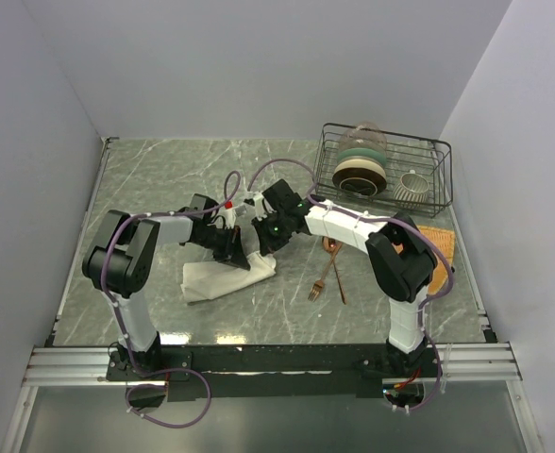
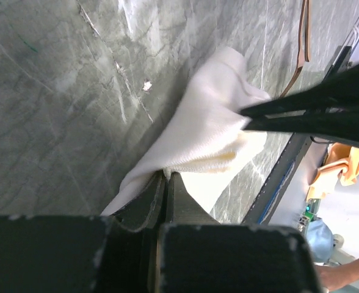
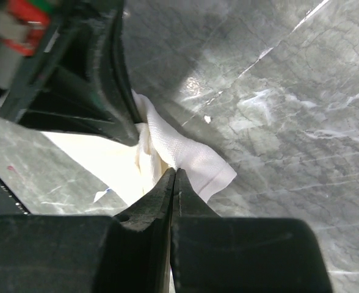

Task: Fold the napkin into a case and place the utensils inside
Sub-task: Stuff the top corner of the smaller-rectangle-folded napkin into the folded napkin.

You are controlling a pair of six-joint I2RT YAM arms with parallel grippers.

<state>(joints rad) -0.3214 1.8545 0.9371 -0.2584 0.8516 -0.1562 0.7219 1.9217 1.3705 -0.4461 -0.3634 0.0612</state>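
One cream-white napkin (image 1: 217,279) lies bunched and partly folded on the grey marbled counter (image 1: 164,189), a little left of centre. Its upper right corner is lifted where the two arms meet. It looks light, thin and quite limp. It sags between any two held points and creases under its own weight, so I judge it will not keep a fold unless it is laid flat and pressed. The weave should grip well between the pads, with no risk of breakage. The best hold is on an edge or corner, pinching one layer only, with the two grips kept apart so the cloth stays taut.

The left claw (image 2: 167,178) is pressed together on a hem of the cloth, which drapes away from its tips. The right claw (image 3: 174,175) is likewise closed tight on a ridge of fabric just beside it, and the two pinches are very near each other.

To the right, apart from the napkin, the copper fork (image 1: 320,283) and spoon (image 1: 331,247) lie crossed on the counter. Both are thin, stiff and shiny, probably slippery, and sit low to the surface. Further right are an orange mat (image 1: 438,243) and a wire rack (image 1: 438,179) with dishes.
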